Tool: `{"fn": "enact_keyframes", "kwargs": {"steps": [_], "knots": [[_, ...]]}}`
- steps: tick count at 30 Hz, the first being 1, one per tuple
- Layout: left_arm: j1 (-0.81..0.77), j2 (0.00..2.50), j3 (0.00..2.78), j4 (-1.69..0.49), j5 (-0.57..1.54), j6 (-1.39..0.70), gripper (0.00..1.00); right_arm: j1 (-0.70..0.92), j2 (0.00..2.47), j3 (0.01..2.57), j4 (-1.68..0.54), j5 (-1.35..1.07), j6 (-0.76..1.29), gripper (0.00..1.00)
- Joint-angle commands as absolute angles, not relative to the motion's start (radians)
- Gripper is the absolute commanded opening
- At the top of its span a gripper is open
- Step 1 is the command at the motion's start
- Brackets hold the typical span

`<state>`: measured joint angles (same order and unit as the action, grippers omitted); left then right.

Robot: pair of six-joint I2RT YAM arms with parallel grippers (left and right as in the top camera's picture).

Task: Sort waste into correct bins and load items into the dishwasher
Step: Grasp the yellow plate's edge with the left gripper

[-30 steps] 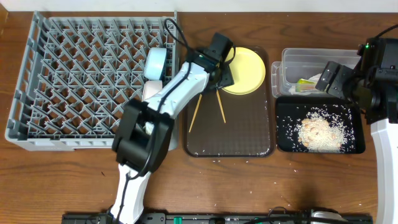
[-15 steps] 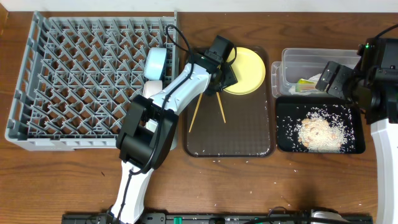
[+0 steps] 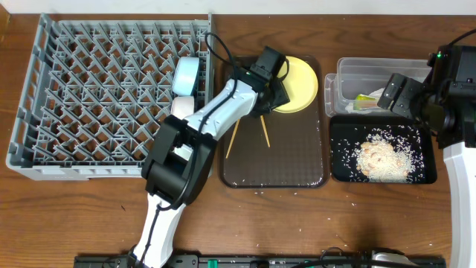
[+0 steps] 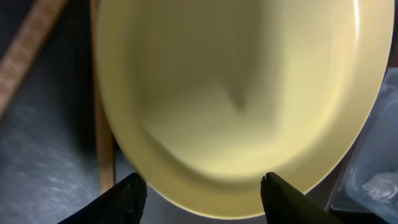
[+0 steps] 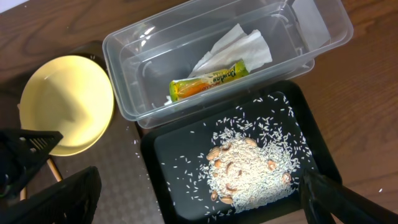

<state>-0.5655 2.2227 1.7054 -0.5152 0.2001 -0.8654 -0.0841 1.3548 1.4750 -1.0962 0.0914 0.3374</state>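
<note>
Jaws apart, the left claw (image 4: pixel 200 193) straddled the near rim of the yellow plate (image 4: pixel 236 93), which lay just ahead of it, well away from the more widely spread right claw (image 5: pixel 199 193).

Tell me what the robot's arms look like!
The left arm and right arm are white tubes joined by rounded black joints. A thin black cable loops out near the left wrist. The left hand and right hand are black, each with two fingers. A green light glows on the right arm.
</note>
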Motion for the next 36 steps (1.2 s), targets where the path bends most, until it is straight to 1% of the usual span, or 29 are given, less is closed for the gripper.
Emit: {"fn": "enact_keyframes", "kwargs": {"steps": [1, 7, 14, 19, 26, 32, 34, 36], "knots": [[-0.575, 2.245, 1.683, -0.513, 0.186, -0.874, 0.61, -0.092, 1.36, 1.477, -1.097, 0.108, 0.351, 0.99], [-0.575, 2.245, 1.673, -0.513, 0.181, -0.875, 0.61, -0.092, 1.36, 1.477, -1.097, 0.108, 0.351, 0.99], [-0.575, 2.245, 1.663, -0.509, 0.104, -0.953, 0.61, -0.092, 1.36, 1.477, -1.097, 0.108, 0.351, 0.99], [-0.575, 2.245, 1.638, -0.465, 0.104, -0.964, 0.61, -0.092, 1.36, 1.477, -1.097, 0.108, 0.351, 0.99], [-0.576, 2.254, 1.622, -0.429, 0.104, -0.964, 0.57, -0.092, 1.36, 1.477, -1.097, 0.108, 0.351, 0.99], [-0.575, 2.296, 1.622, -0.406, 0.113, -0.964, 0.57, -0.092, 1.36, 1.477, -1.097, 0.108, 0.351, 0.99], [-0.575, 2.312, 1.622, -0.401, 0.127, -0.964, 0.56, -0.092, 1.36, 1.477, -1.097, 0.108, 0.352, 0.99], [-0.575, 2.324, 1.622, -0.402, 0.131, -0.968, 0.49, -0.092, 1.36, 1.477, -1.097, 0.108, 0.351, 0.99]]}}
